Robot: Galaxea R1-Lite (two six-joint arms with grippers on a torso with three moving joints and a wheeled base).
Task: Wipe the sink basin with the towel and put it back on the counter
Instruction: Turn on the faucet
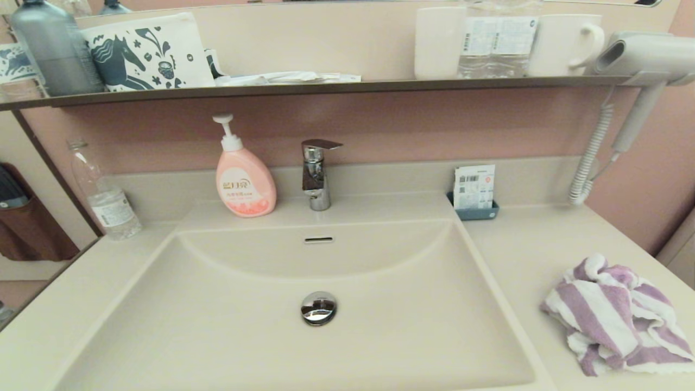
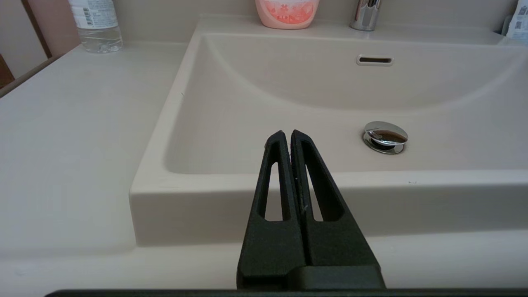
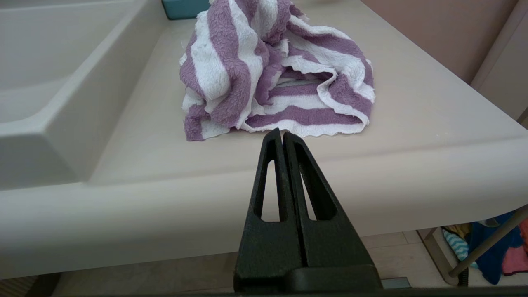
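Cream-beige vanity surface (image 1: pixel 521 244): clear water bottle (image 1: pixel 103 190) at 10 o'clock; pink soap dispenser (image 1: pixel 244 179) and chrome faucet (image 1: pixel 316 174) at 12; blue card holder (image 1: pixel 475 203) at 1; crumpled purple-striped towel (image 1: pixel 616 315) at 4.

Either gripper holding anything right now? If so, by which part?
Nothing held. The left gripper is shut and empty in front of the basin; the right gripper is shut and empty, short of the towel lying crumpled on the counter.
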